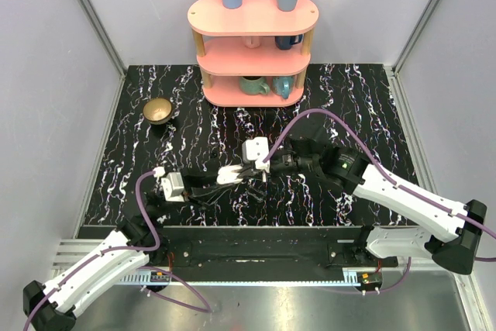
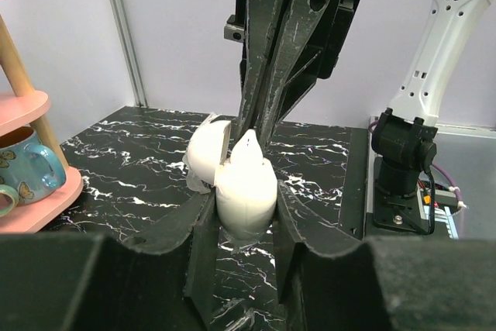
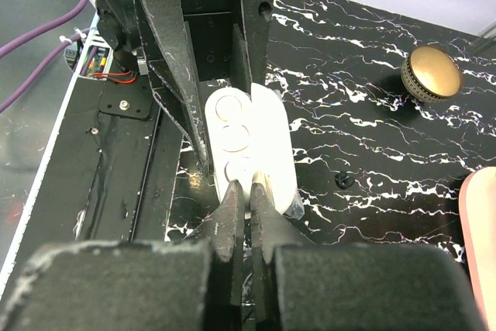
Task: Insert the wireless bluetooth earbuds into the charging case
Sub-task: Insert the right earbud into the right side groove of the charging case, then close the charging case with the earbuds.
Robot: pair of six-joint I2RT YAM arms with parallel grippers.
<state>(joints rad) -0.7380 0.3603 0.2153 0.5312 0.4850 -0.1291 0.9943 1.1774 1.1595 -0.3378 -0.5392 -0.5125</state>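
Observation:
The white oval charging case [image 1: 229, 174] is held just above the marble table, in the middle. My left gripper [image 1: 233, 176] is shut on its body [image 2: 246, 187], one finger on each side. The lid [image 2: 205, 153] is swung open to the side. The right wrist view shows the case's open face [image 3: 232, 133] with round sockets. My right gripper [image 3: 249, 191] comes down on the case's near end [image 2: 252, 125], its jaws almost together. A small white tip [image 2: 248, 143] between them looks like an earbud. No other earbud shows.
A pink three-tier shelf [image 1: 253, 44] with blue cups and mugs stands at the back. A brown bowl [image 1: 158, 110] sits at the back left and also shows in the right wrist view [image 3: 432, 74]. A small black scrap [image 3: 344, 180] lies on the marble beside the case.

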